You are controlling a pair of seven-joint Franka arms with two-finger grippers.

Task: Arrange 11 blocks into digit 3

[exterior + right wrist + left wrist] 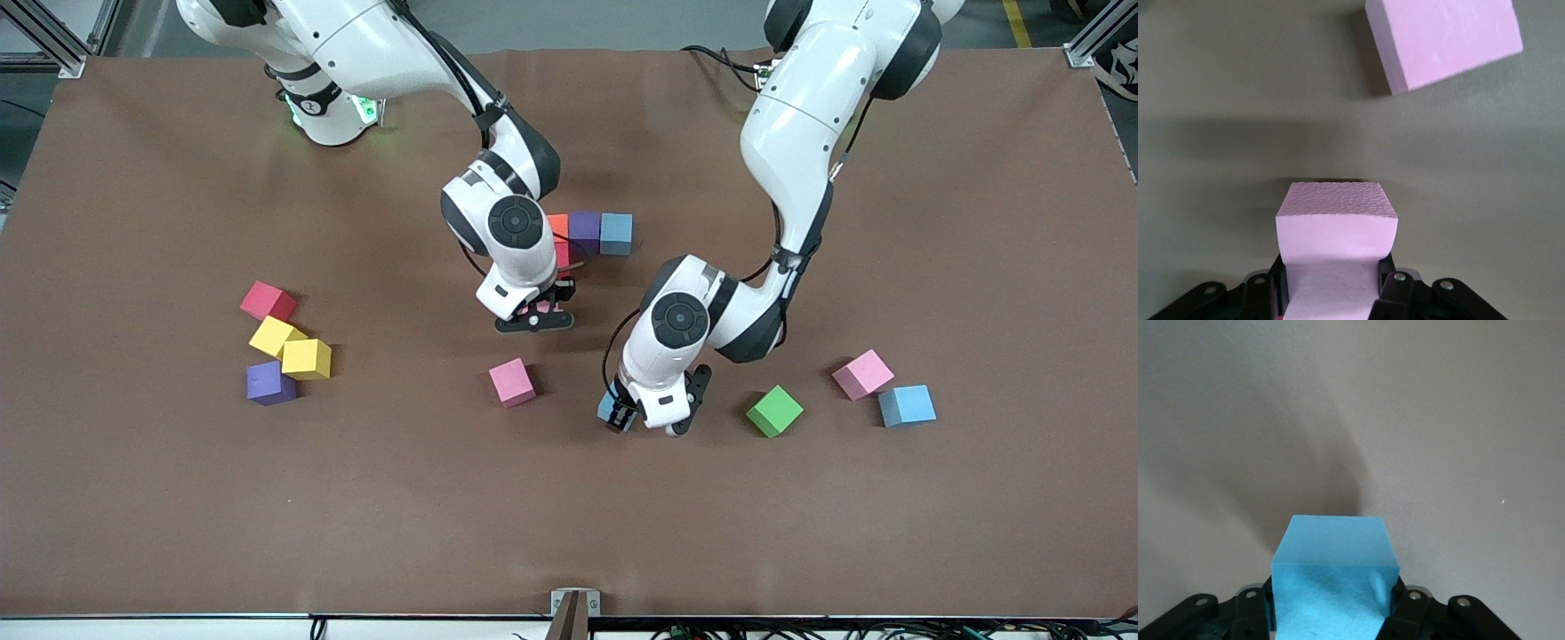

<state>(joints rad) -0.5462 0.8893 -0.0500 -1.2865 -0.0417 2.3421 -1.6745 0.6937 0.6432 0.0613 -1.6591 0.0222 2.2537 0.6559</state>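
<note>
My right gripper (536,313) is shut on a pink block (1335,227) and holds it over the table, just on the front-camera side of a short row of blocks. The row is orange (557,225), purple (584,231) and blue (616,233), touching, with a red block (562,255) partly hidden under the arm. A loose pink block (512,382) lies below it; it also shows in the right wrist view (1445,40). My left gripper (633,414) is shut on a blue block (1331,573), low over the table between that pink block and a green block (774,411).
A pink block (862,373) and a blue block (906,405) lie toward the left arm's end. A red block (268,301), two yellow blocks (275,336) (307,358) and a purple block (269,383) cluster toward the right arm's end.
</note>
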